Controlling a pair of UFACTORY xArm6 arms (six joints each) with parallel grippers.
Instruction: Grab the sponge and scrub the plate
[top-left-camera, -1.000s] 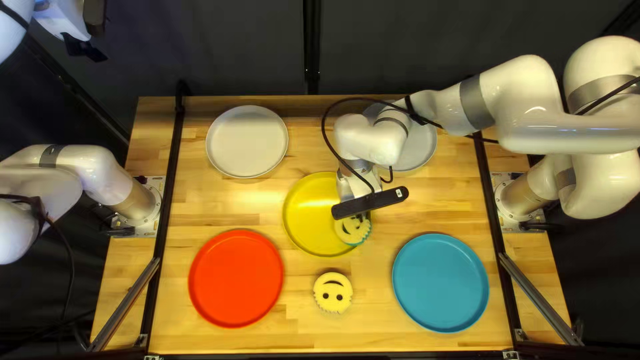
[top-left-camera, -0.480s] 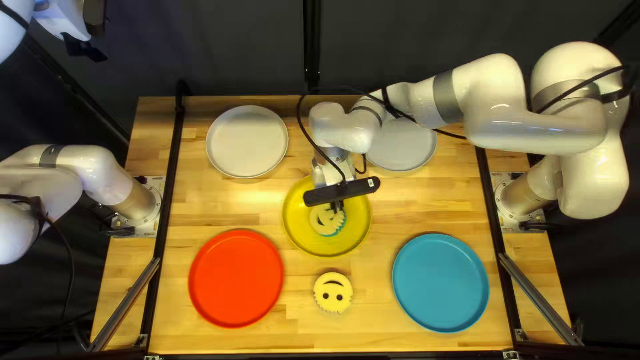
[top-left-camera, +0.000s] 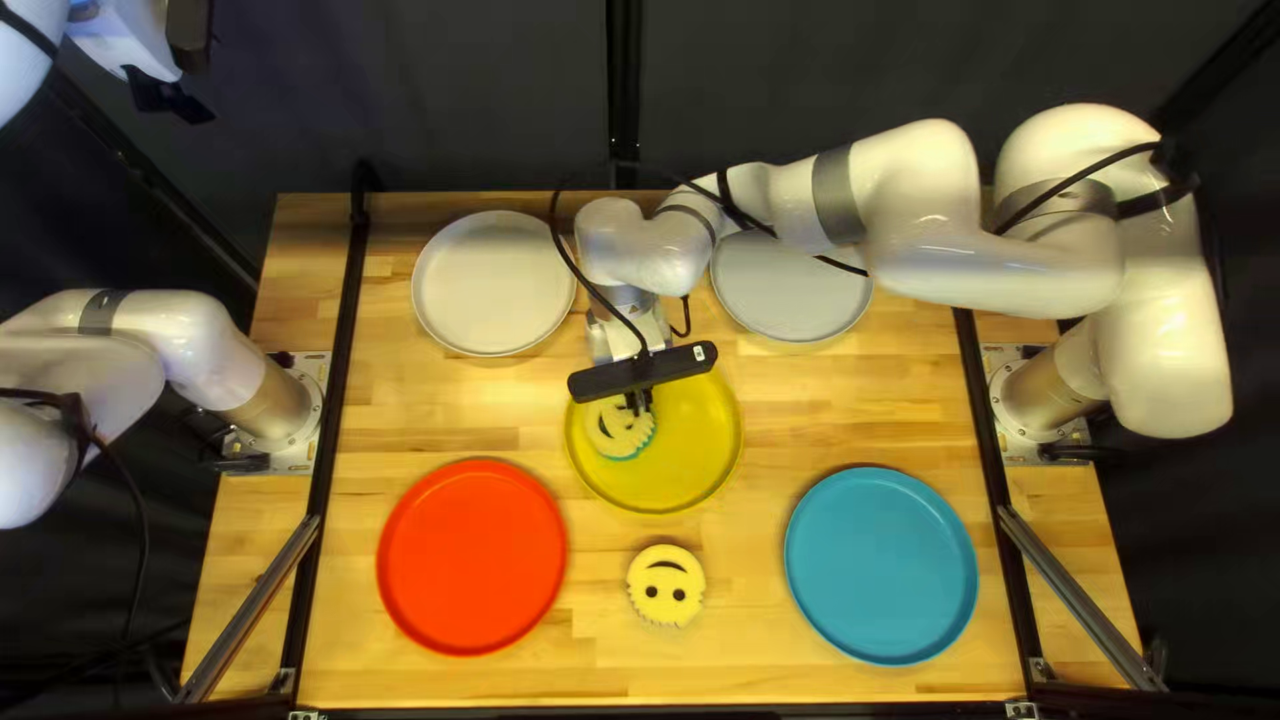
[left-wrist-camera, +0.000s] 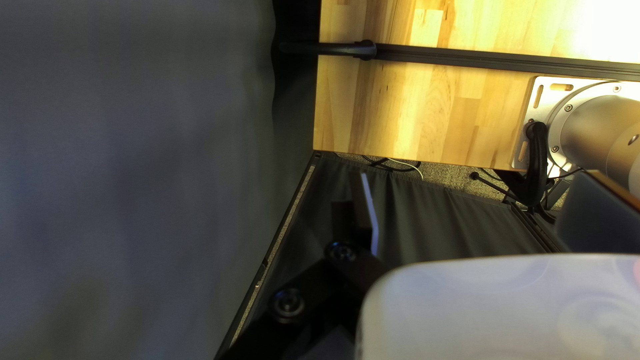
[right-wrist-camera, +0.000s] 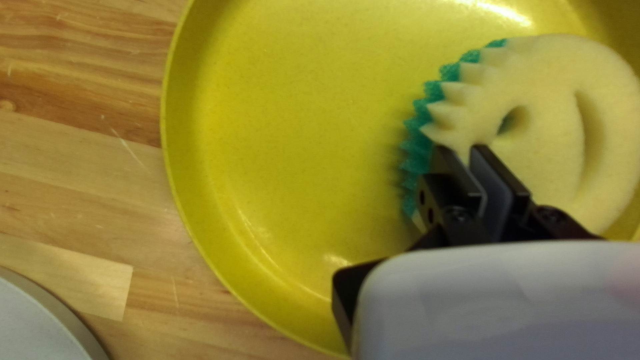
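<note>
Right gripper (top-left-camera: 642, 404) was clamped on smiley sponge (top-left-camera: 616, 426), yellow plate's (top-left-camera: 691, 456) left side; left gripper (top-left-camera: 171, 96), far left, gaped.

Four plates occupied the tabletop (top-left-camera: 854, 414) corners: far-left plate (top-left-camera: 494, 283), far-right plate (top-left-camera: 796, 291), near-left plate (top-left-camera: 472, 558) and near-right plate (top-left-camera: 880, 566). The first sponge (top-left-camera: 616, 430) lay in the central plate (top-left-camera: 694, 447), near its left edge. The second sponge (top-left-camera: 666, 584) lay before that plate, toward the near edge.
</note>
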